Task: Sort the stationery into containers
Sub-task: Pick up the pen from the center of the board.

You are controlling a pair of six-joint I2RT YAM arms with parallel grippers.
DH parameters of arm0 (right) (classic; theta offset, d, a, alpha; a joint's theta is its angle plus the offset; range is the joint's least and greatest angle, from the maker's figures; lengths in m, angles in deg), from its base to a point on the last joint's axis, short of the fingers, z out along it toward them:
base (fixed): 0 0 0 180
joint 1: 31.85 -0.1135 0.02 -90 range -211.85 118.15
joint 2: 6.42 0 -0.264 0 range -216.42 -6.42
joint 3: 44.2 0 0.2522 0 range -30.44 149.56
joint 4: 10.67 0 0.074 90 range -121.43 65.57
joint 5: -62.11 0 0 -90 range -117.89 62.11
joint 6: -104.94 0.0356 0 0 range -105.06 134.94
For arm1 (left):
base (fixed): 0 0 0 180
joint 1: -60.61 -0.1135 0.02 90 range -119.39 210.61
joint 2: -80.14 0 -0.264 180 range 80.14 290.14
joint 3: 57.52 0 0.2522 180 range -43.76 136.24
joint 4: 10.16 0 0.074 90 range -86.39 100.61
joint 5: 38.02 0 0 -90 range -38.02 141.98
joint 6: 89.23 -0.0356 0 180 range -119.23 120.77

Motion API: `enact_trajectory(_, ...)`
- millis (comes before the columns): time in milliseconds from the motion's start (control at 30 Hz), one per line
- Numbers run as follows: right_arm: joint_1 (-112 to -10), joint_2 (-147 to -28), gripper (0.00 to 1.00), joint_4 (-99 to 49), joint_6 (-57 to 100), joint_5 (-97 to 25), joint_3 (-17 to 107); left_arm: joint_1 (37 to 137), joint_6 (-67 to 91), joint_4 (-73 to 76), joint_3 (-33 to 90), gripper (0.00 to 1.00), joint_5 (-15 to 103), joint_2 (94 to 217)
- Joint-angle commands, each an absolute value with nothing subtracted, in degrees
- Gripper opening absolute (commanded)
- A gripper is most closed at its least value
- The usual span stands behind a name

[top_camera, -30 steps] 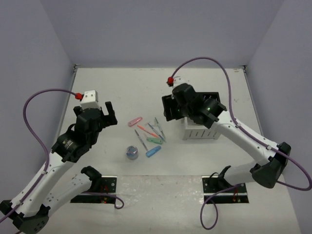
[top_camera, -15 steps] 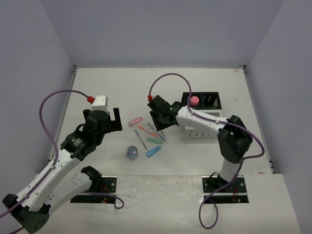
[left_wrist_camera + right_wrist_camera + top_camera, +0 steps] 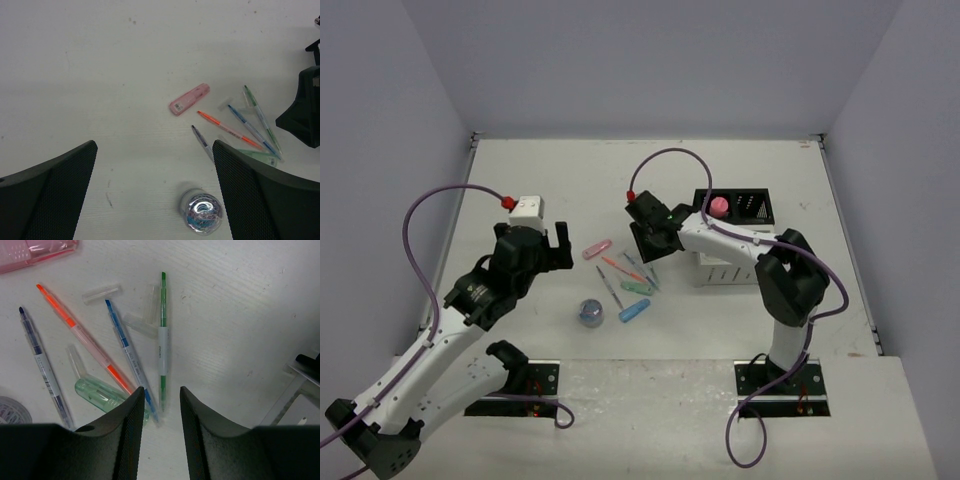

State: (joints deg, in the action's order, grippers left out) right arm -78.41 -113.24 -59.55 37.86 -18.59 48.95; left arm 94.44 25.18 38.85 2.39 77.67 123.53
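White tabletop (image 3: 240, 315) bears green pen (image 3: 162, 340), its end between narrowly spread right fingers (image 3: 131, 435).

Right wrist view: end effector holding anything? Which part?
Nothing gripped. The right end effector fingers straddle one end of the green pen, gaps both sides.

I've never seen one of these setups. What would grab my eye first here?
Probably the fan of coloured pens scattered mid-table, with the right gripper poised just above them, jaws narrowly apart over the green pen. Next, the bright pink piece sitting in the black organiser at the right.
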Motion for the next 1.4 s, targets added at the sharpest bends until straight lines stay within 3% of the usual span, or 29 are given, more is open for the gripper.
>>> enact_trajectory(0,-78.26,-113.56,0.37,-57.66,37.79,-19.18,50.5,94.54,23.45,36.47,2.21,1.0,76.41,123.64)
enact_trajectory(933,-76.55,-122.39,0.32,-56.69,36.66,-19.85,50.94,94.54,23.1,36.04,2.11,1.0,75.44,123.63)
enact_trajectory(1133,-75.77,-122.59,0.23,-56.7,37.18,-19.02,50.41,94.54,23.09,36.04,2.03,1.0,75.28,123.65)
enact_trajectory(1367,-75.26,-118.67,0.03,-58.36,37.65,-17.49,49.7,94.54,23.01,36.34,2.55,1.0,76.15,123.78)
